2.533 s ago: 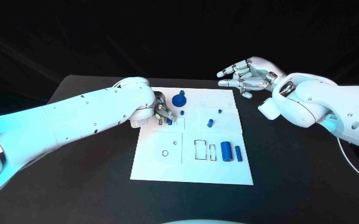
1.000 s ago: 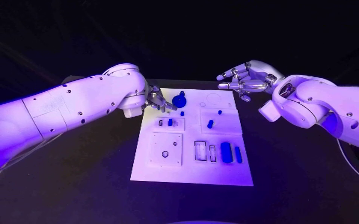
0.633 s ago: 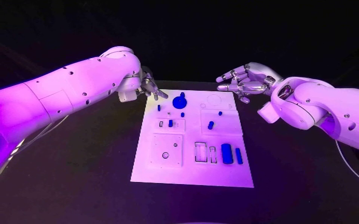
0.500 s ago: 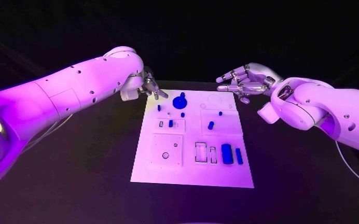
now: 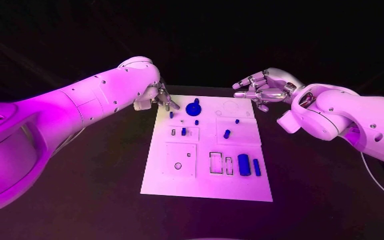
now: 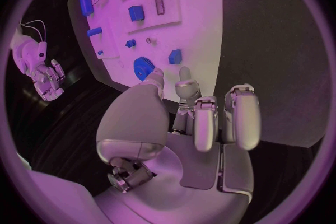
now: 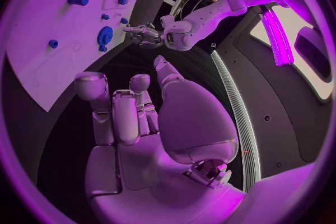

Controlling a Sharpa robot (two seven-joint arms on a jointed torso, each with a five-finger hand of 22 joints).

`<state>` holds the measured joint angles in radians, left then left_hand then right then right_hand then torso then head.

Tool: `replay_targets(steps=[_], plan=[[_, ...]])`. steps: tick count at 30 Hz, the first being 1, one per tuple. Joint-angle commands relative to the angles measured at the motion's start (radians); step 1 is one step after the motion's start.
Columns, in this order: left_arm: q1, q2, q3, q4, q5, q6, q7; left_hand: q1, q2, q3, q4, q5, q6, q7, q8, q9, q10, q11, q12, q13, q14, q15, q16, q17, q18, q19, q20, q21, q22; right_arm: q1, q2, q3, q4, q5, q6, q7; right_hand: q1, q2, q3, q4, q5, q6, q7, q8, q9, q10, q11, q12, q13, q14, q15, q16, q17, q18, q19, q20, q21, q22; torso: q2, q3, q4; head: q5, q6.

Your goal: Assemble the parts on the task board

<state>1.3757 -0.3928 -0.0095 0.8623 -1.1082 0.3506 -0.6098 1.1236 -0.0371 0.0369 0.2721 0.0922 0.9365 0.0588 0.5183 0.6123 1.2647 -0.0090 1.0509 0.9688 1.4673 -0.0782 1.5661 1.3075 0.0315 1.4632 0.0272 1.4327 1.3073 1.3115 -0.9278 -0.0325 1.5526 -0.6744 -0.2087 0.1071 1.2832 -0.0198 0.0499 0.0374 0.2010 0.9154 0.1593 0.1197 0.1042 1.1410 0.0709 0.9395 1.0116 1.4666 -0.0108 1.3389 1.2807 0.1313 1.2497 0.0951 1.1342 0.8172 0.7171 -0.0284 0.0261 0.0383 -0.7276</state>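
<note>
The white task board [image 5: 206, 181] lies in the middle of the black table. On it are a blue gear [image 5: 193, 108] at the far end, several small blue pegs such as one [image 5: 183, 131] in a small raised plate, and a blue cylinder [image 5: 243, 164] beside a blue bar [image 5: 257, 166] at the near right. My left hand [image 5: 162, 98] hovers at the board's far left corner, holding nothing. In the left wrist view its fingers [image 6: 203, 117] point toward the gear [image 6: 143, 68]. My right hand [image 5: 264, 89] floats beyond the far right corner, its spread fingers [image 7: 115, 106] empty.
Bare black table surrounds the board [image 6: 189, 5] on all sides. Empty outlined slots [image 5: 216, 162] lie next to the cylinder. The right wrist view shows the left hand [image 7: 143, 33] at the edge of the board [image 7: 42, 39].
My left hand has drawn back from the small raised plate to the board's far left corner, leaving a blue peg standing in the plate. The right hand has barely moved.
</note>
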Motion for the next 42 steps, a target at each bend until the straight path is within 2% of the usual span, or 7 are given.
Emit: replay_targets(steps=[1,14,26,34,38,42], plan=[[-0.003,0.009,-0.001,-0.016,-0.031,0.029,0.024,0.003,0.004,-0.006,0.0,0.001,0.009,-0.002,0.002,-0.001,0.0,-0.005,0.005,0.001,0.104,0.003,0.005,0.263,0.008,0.052,0.005,-0.004,0.115,-0.001,0.001,0.0,0.0,-0.002,0.013,0.009,0.001,0.009,-0.006,-0.001,-0.002,-0.007,-0.001,0.003,0.001,-0.008,0.0,-0.004,-0.001,0.028,0.002,-0.002,0.002,0.007,-0.007,-0.001,-0.006,-0.001,0.0,0.0012,-0.0006,0.003,-0.002],[-0.007,0.016,-0.002,-0.024,-0.03,0.078,0.02,0.005,0.009,-0.01,0.003,0.001,0.021,-0.006,0.01,-0.002,0.004,-0.009,0.009,0.004,0.104,0.0,0.005,0.263,0.008,0.053,0.003,-0.001,0.118,-0.002,0.004,0.0,-0.002,-0.002,0.016,0.007,0.001,0.009,-0.006,-0.001,-0.002,-0.007,-0.001,0.003,0.001,-0.008,0.0,-0.004,-0.001,0.028,0.002,-0.002,0.002,0.007,-0.007,-0.001,-0.006,-0.001,-0.001,0.003,0.0008,0.004,-0.006],[-0.007,0.017,-0.002,-0.024,-0.028,0.114,0.016,0.016,0.014,-0.012,-0.001,0.001,0.034,-0.012,0.021,0.001,0.009,-0.013,0.015,0.008,0.104,-0.004,0.005,0.263,0.007,0.055,0.0,0.002,0.122,-0.003,0.007,0.0,-0.008,-0.005,0.018,0.007,0.004,0.011,-0.006,-0.002,0.0,-0.008,-0.001,0.005,0.001,-0.006,-0.001,-0.001,0.0,0.029,0.002,-0.001,0.003,0.007,-0.006,-0.001,-0.007,-0.001,-0.001,0.0022,0.0005,0.003,-0.006],[-0.007,0.021,-0.002,-0.025,-0.028,0.116,0.017,0.021,0.017,-0.012,-0.002,0.002,0.038,-0.014,0.025,0.002,0.011,-0.015,0.016,0.009,0.104,-0.005,0.005,0.263,0.007,0.055,-0.001,0.002,0.123,-0.004,0.009,0.0,-0.009,-0.006,0.02,0.007,0.006,0.011,-0.006,-0.003,-0.001,-0.008,-0.001,0.005,0.001,-0.006,-0.001,-0.001,-0.001,0.029,0.002,-0.002,0.003,0.008,-0.006,-0.001,-0.008,-0.002,-0.001,0.0018,-0.0002,0.004,-0.007],[-0.007,0.022,-0.002,-0.025,-0.024,0.109,0.018,0.04,0.033,-0.004,-0.01,0.004,0.037,-0.017,0.03,0.004,0.012,-0.018,0.016,0.007,0.104,-0.008,0.005,0.263,0.007,0.055,-0.004,0.001,0.123,-0.004,0.01,0.0,-0.01,-0.006,0.021,0.007,0.006,0.011,-0.006,-0.003,-0.001,-0.008,-0.001,0.005,0.001,-0.006,-0.001,-0.001,-0.001,0.029,0.002,-0.002,0.003,0.008,-0.006,-0.001,-0.008,-0.002,-0.001,0.0016,0.0003,0.003,-0.008],[-0.007,0.022,-0.002,-0.027,-0.017,0.093,0.023,0.09,0.073,0.036,-0.035,0.007,0.028,-0.021,0.031,0.004,0.011,-0.022,0.014,0.004,0.104,-0.012,0.005,0.263,0.007,0.055,-0.008,0.001,0.124,-0.005,0.011,0.0,-0.012,-0.007,0.022,0.007,0.008,0.012,-0.006,-0.004,-0.003,-0.008,-0.001,0.006,0.002,-0.006,-0.001,-0.001,-0.001,0.029,0.002,-0.002,0.002,0.008,-0.006,-0.001,-0.008,-0.002,-0.001,0.0014,0.0011,0.003,-0.008]])
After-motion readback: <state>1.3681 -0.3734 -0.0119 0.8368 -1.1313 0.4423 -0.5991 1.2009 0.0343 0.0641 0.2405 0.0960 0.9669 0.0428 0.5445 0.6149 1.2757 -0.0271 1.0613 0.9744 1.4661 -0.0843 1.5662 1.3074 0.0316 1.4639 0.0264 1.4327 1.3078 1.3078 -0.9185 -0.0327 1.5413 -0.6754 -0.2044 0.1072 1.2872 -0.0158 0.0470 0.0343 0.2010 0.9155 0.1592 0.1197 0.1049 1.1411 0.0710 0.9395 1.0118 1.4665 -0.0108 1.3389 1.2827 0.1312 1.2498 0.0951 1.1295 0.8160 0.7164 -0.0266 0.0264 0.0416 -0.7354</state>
